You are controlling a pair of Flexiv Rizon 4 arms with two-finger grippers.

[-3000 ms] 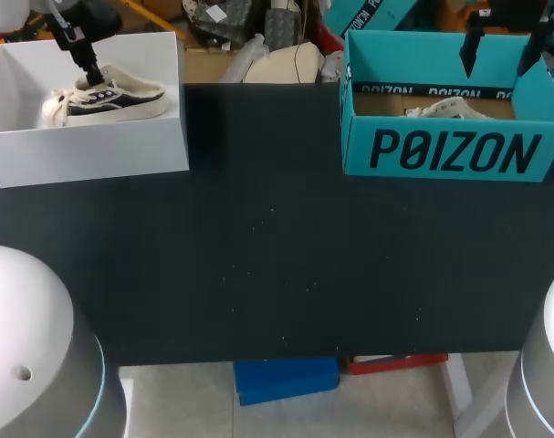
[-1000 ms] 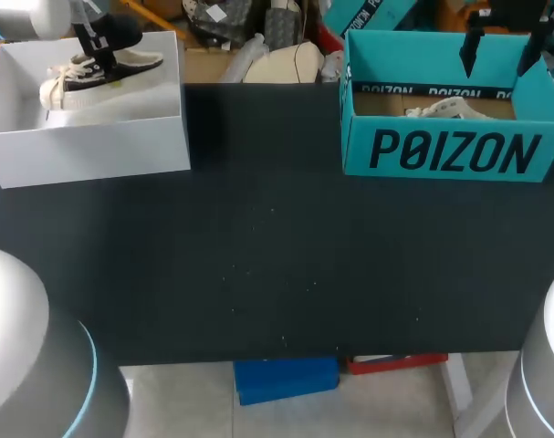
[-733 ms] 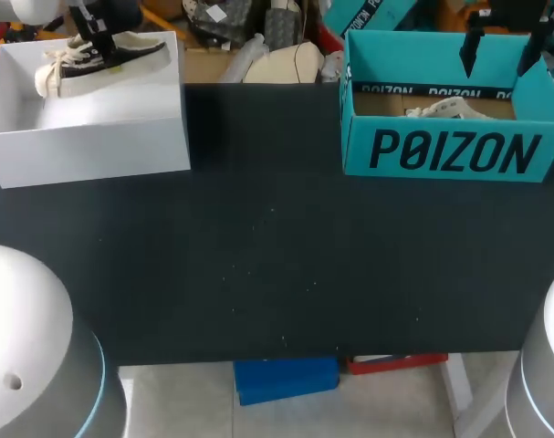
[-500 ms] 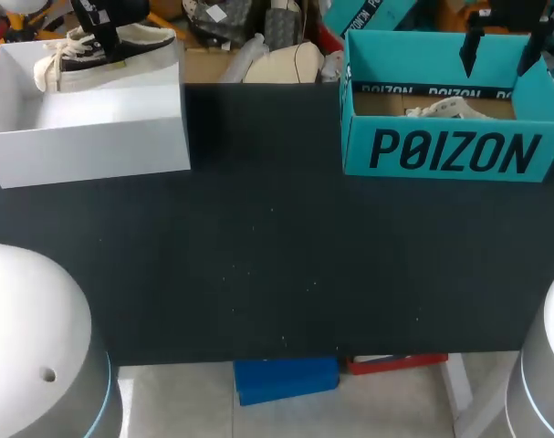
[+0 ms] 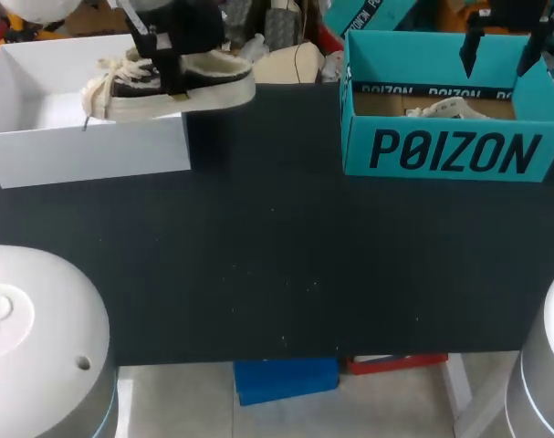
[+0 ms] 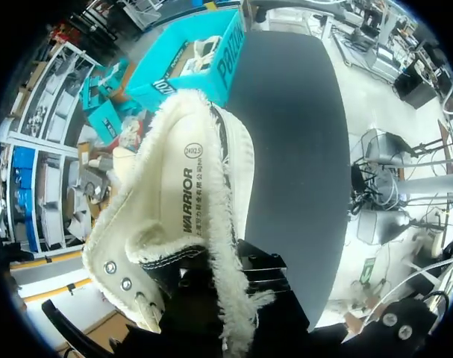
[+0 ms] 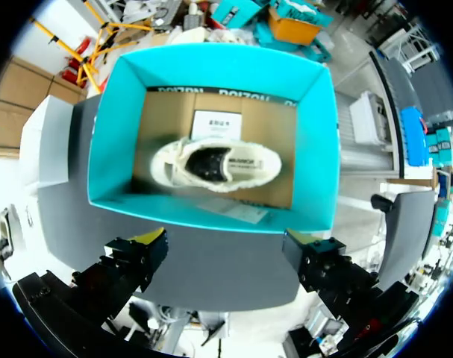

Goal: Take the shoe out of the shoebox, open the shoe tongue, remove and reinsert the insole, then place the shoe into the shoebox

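Held aloft in left end effector (image 5: pixel 167 57), clenched at the collar: low-top shoe (image 5: pixel 181 87), dark canvas upper, cream fuzzy lining with frayed edge, pale rubber sole, loose cream laces dangling. Hangs level above right wall of white shoebox (image 5: pixel 85 151), a smooth matte rectangle; heel end out over black matte desk (image 5: pixel 286 246). Well apart on the right, teal cardboard box (image 5: pixel 450 151), brown inside, with second cream shoe (image 7: pixel 215 165) lying flat in it. Above that box, right end effector (image 7: pixel 226 240), released, fingers spread wide, touching nothing.
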